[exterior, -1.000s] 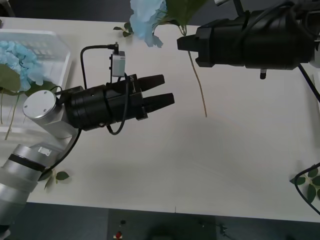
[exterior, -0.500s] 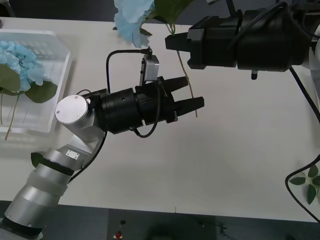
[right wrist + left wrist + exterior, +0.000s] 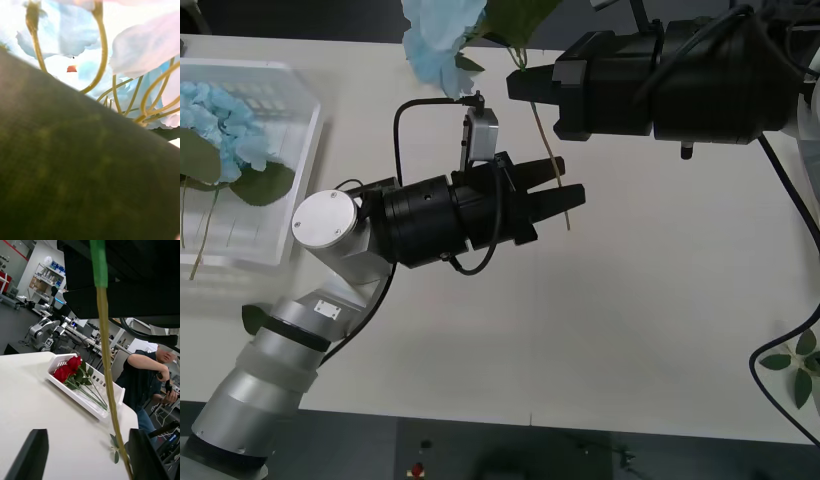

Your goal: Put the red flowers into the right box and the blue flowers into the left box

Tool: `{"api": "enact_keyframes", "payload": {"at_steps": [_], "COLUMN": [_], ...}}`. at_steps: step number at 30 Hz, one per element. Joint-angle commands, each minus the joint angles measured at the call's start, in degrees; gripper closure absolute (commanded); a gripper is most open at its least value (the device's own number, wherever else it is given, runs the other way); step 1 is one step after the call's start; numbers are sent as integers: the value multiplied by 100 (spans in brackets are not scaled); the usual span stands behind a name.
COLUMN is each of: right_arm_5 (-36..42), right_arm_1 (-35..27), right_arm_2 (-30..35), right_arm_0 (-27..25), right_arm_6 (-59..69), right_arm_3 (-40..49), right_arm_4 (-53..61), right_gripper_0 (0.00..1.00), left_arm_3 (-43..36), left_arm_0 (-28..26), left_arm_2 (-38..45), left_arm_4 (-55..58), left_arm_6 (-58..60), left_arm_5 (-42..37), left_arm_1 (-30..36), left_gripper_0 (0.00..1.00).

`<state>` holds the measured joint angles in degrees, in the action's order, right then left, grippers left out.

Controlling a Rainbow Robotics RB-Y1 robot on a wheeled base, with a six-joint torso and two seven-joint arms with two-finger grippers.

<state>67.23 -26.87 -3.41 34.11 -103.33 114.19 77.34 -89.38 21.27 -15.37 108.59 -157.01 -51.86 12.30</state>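
My right gripper (image 3: 520, 85) is at the table's far side, shut on a blue flower whose pale head (image 3: 435, 40) and leaf (image 3: 75, 168) sit up at the gripper, petals (image 3: 146, 45) close to the lens. Its thin stem (image 3: 538, 125) hangs down over the table. My left gripper (image 3: 570, 180) is open, its black fingers on either side of that stem (image 3: 107, 382), not touching it. More blue flowers (image 3: 220, 115) lie in the left box (image 3: 290, 75). The red flowers (image 3: 67, 369) lie in the right box (image 3: 80, 399).
A loose leaf sprig (image 3: 795, 365) and a black cable lie at the table's right edge. Another leaf (image 3: 252, 318) sprig lies near my left arm at the front left. Bare tabletop (image 3: 630, 300) stretches across the middle and front.
My left arm has swung right and forward from beside the left box to the hanging stem, and its fingers have drawn slightly closer. The right gripper has carried the flower a little to the left.
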Motion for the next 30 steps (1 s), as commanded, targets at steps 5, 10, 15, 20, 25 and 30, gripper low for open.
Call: {"api": "enact_keyframes", "payload": {"at_steps": [5,10,15,20,25,30], "right_arm_5": [-43,-43,-43,-35,-43,-43], "right_arm_1": [33,33,33,33,24,15], "right_arm_2": [-64,-64,-72,-72,-72,-72], "right_arm_0": [70,70,70,79,70,70], "right_arm_6": [-187,-187,-170,-117,-91,-91], "right_arm_3": [200,200,200,200,200,200], "right_arm_4": [62,80,80,80,80,80], "right_gripper_0": [100,100,100,0,0,0], "left_arm_3": [-106,-106,-97,-97,-106,-167], "left_arm_0": [114,114,114,114,88,-106], "left_arm_2": [43,43,43,51,87,324], "left_arm_4": [110,110,110,162,532,1208], "left_arm_6": [201,201,201,201,201,201], "left_arm_5": [27,44,53,62,53,9], "left_arm_1": [-53,-44,-9,123,361,1002], "left_gripper_0": [100,100,100,100,100,100]}}
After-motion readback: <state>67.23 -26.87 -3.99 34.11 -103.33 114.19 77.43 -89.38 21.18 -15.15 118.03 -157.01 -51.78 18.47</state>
